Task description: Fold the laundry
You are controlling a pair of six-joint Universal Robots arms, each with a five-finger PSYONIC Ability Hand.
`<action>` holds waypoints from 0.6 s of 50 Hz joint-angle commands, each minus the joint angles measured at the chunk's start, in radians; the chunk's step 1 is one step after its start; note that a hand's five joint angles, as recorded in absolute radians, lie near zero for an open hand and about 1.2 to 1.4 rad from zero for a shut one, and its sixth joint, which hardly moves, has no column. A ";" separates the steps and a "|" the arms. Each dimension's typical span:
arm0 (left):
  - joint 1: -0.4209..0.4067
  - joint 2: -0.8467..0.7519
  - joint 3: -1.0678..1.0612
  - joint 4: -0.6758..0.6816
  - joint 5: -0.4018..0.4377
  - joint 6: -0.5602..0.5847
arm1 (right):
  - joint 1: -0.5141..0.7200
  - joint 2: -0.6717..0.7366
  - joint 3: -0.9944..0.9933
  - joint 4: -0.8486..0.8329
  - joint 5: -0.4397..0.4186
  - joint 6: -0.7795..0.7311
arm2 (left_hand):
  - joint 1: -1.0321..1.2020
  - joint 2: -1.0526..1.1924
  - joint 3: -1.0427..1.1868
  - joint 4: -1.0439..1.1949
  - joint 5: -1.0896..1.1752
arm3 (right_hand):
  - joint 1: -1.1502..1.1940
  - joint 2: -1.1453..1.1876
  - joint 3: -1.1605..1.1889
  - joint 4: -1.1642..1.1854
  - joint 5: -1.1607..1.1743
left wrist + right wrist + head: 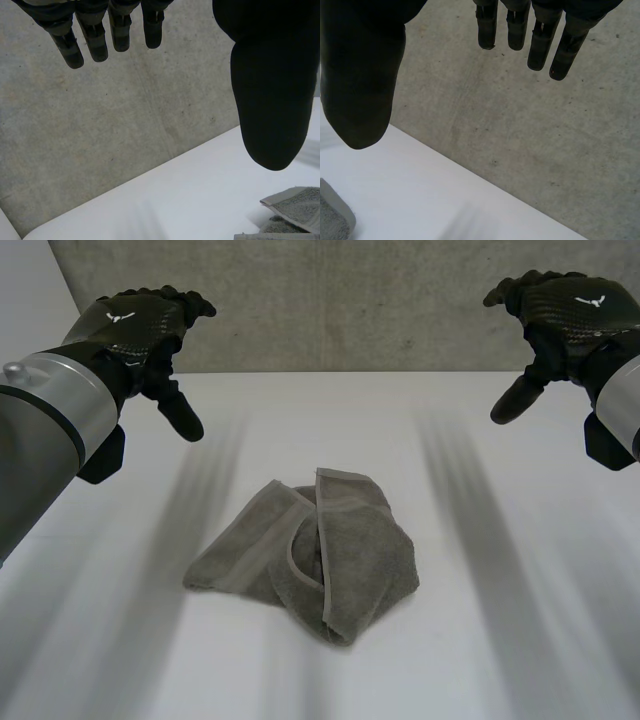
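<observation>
A grey-brown towel lies crumpled in a loose heap on the white table, near the middle, with hemmed edges folded over on top. My left hand hovers high above the table's far left, fingers straight and thumb out, holding nothing. My right hand hovers likewise at the far right, well apart from the towel. In the left wrist view the left hand has a towel corner below its thumb. In the right wrist view the right hand is spread, with a towel edge under its thumb.
A grey concrete wall rises behind the table's far edge. Bare white tabletop surrounds the towel on all sides.
</observation>
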 commanded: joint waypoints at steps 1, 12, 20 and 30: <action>-0.005 0.006 -0.005 0.004 0.003 0.001 | 0.003 0.004 0.015 -0.005 -0.010 -0.002 | 0.004 0.008 0.009 0.009 -0.020 | -0.048 -0.078 -0.069 -0.091 -0.066; -0.003 0.006 -0.051 0.010 0.038 0.017 | 0.013 0.047 0.025 0.004 -0.130 -0.115 | 0.001 0.005 0.006 0.006 -0.023 | -0.048 -0.078 -0.069 -0.091 -0.066; 0.004 0.002 -0.236 0.028 0.221 0.141 | 0.044 0.119 0.072 0.006 -0.363 -0.420 | 0.016 0.020 0.021 0.020 -0.008 | -0.048 -0.078 -0.069 -0.091 -0.066; 0.024 -0.049 -0.490 0.263 0.307 0.364 | 0.116 0.332 0.040 0.003 -0.471 -0.666 | 0.028 0.032 0.032 0.032 0.004 | -0.048 -0.078 -0.069 -0.091 -0.066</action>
